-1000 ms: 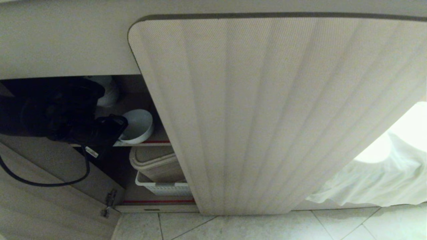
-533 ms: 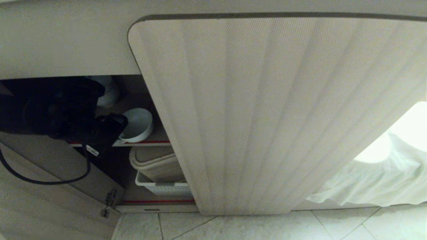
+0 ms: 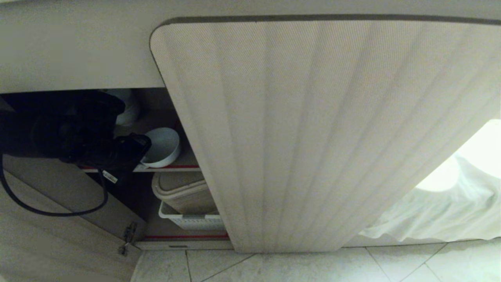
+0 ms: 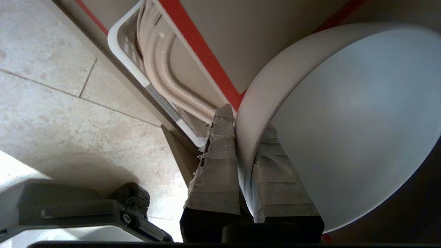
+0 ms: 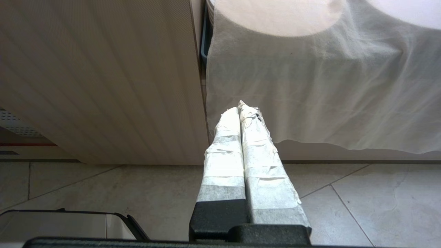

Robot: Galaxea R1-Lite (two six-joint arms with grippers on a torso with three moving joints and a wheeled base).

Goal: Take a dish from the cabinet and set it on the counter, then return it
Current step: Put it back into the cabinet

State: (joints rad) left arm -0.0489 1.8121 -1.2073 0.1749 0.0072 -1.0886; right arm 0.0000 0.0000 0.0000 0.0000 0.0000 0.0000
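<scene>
Left gripper (image 4: 246, 120) pinches the rim of the bowl (image 4: 348, 120): one taped finger (image 4: 217, 165) outside the wall, the other inside, pressed tight on it. The bowl sits at the front edge of the upper shelf (image 3: 184, 162) inside the cabinet (image 3: 313, 133), tilted toward the gripper.

Step in hand, as I judge it: either the lift-out at the start or the release on return. The frames do not settle which. If taking out, the next move calls for a slight lift and a straight pull past the red shelf edge (image 4: 196, 51), keeping clear of the open door (image 3: 58, 235) and the closed ribbed one. If returning, the bowl needs to go flat on the shelf before the fingers part.

View notes:
- The head view gives the setting: bowl (image 3: 161, 147) on the shelf, left gripper (image 3: 135, 150) at its near rim, a white basket (image 3: 191, 221) on the shelf below. The grip itself is hidden behind the black wrist.
- The left wrist view shows the pinch plainly, and floor tiles (image 4: 51, 103) beneath.
- The right wrist view shows the right gripper (image 5: 241, 106) parked low, fingers pressed together on nothing, facing a white cloth (image 5: 327, 86).
</scene>
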